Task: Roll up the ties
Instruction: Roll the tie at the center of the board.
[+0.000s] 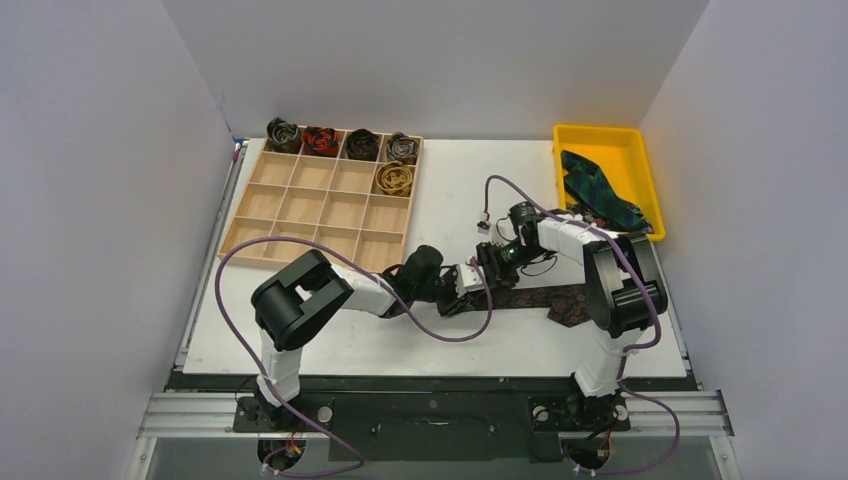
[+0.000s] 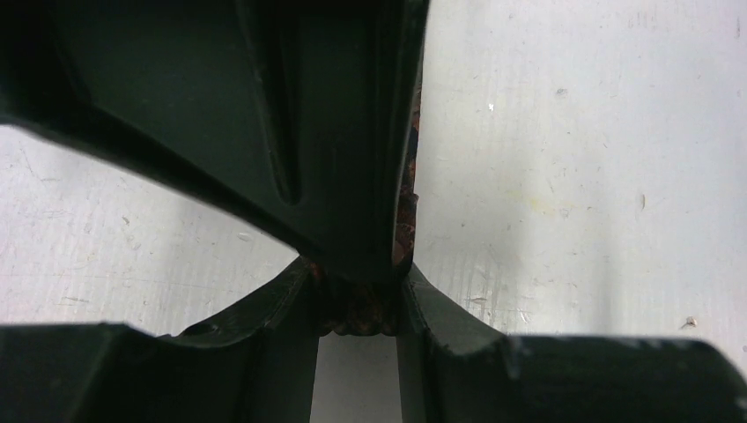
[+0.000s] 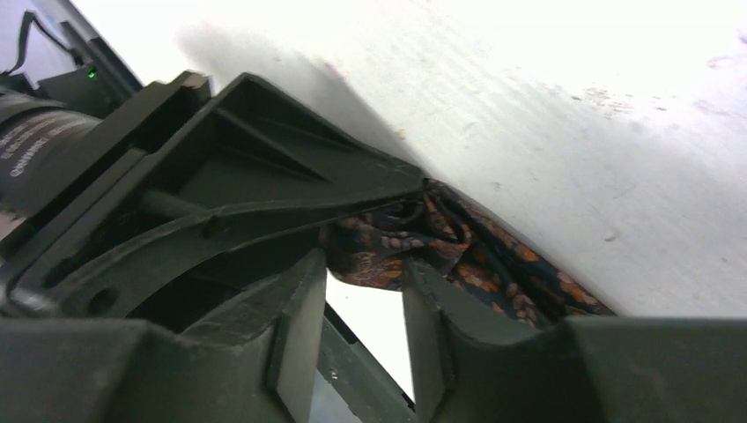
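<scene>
A dark brown patterned tie lies flat on the white table, its wide end to the right. My left gripper and right gripper meet at its narrow left end. In the left wrist view the left gripper is shut on a bunched bit of the tie, with the right gripper's finger close in front. In the right wrist view the right gripper is closing on folded tie fabric at its fingertips. A green-blue tie lies in a yellow bin.
A wooden compartment tray stands at the back left. Several coiled ties sit in its top rows, such as a red one and a gold one. White walls close in left, right and behind. Purple cables loop near both arms.
</scene>
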Motion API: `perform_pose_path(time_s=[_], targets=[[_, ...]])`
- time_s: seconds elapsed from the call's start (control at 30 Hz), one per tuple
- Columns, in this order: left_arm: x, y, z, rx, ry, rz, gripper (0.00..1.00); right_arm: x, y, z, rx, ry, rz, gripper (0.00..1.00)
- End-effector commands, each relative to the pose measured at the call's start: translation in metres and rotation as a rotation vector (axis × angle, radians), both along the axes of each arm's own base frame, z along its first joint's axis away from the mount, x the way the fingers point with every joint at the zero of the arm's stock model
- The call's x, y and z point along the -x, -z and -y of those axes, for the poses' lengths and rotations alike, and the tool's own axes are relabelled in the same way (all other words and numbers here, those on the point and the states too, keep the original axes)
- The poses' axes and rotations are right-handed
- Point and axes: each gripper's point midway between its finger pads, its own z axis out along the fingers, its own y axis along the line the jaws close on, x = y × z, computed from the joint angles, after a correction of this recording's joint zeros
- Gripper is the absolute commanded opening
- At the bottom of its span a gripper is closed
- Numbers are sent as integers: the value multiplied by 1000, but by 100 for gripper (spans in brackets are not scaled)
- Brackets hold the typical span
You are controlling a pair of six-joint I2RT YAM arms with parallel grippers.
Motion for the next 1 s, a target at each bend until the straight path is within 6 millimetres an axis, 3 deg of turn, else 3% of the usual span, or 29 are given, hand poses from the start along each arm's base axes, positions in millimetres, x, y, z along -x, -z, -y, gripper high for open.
perform_pose_path(time_s=[0.0, 0.1, 0.13, 0.2, 0.37, 0.6, 0.7, 0.97], targets=[[26, 81, -72, -350, -83, -155, 16, -6, 21, 14, 108, -25, 17, 26], [26, 81, -70, -345, -85, -160, 19, -1, 37, 29, 182, -75, -1, 14], [26, 81, -70, -343, -83, -162, 20, 1, 42, 34, 196, -86, -14, 5], [26, 82, -70, -340, -79, -164, 24, 3, 49, 43, 229, -100, -22, 0], [21, 75, -64, -270, -73, -147, 47, 6, 64, 56, 268, -106, -42, 0], [24, 48, -51, -58, -27, -159, 64, 0, 75, 58, 301, -89, -45, 0], [21, 29, -38, 81, 11, -110, 66, -1, 81, 60, 319, -87, -42, 0], [24, 21, -9, 251, 66, -85, 60, -5, 91, 64, 358, -93, -30, 0]])
